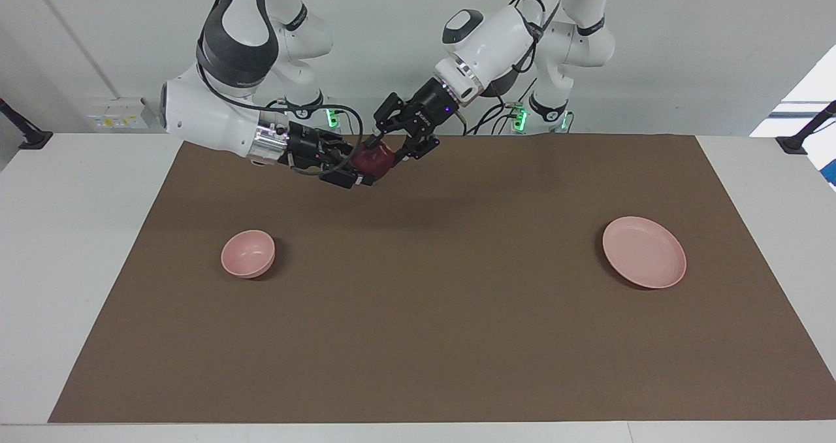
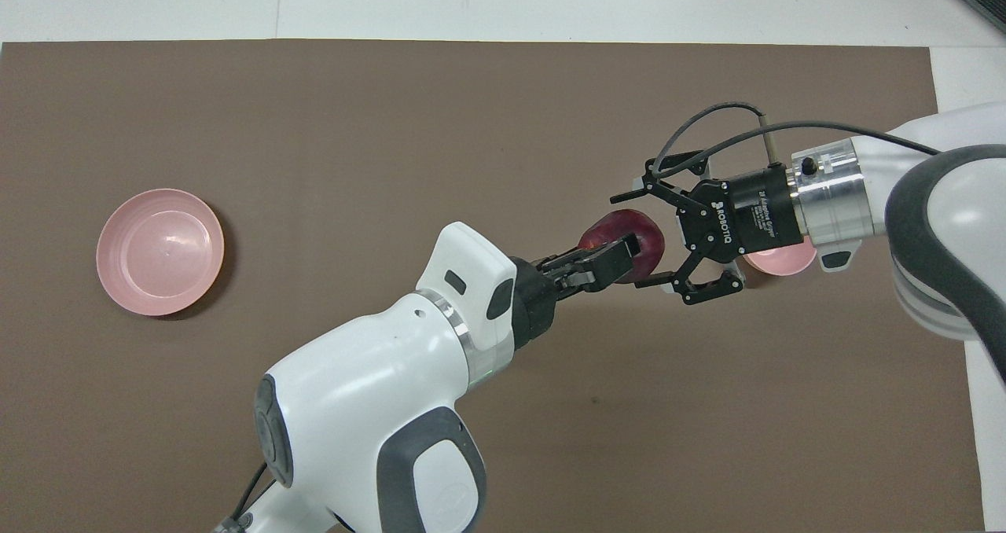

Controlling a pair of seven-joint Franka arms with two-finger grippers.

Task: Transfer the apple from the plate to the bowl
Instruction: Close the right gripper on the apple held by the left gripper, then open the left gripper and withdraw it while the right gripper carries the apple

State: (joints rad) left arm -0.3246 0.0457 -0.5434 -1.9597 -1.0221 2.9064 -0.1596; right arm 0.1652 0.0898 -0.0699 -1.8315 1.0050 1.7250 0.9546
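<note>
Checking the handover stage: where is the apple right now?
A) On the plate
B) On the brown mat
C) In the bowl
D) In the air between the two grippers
D: the apple is up in the air between the left gripper and the right gripper, with the plate and the bowl both empty.

- Facing view: set high across the table, looking back at both arm bases and the wall, steeply down; whole brown mat (image 1: 418,338) framed, from some way off.
- Overhead view: mounted above the robots' own end, aimed forward and steeply down; closer in, with the arms entering from the bottom and side edges.
- Half a turn apart, so sides swap between them.
- Shared by both: mat (image 2: 314,124), plate (image 1: 644,252) (image 2: 160,251), bowl (image 1: 248,253) (image 2: 782,261) (mostly hidden from above), and the apple (image 1: 372,161) (image 2: 625,234) between the two grippers.
</note>
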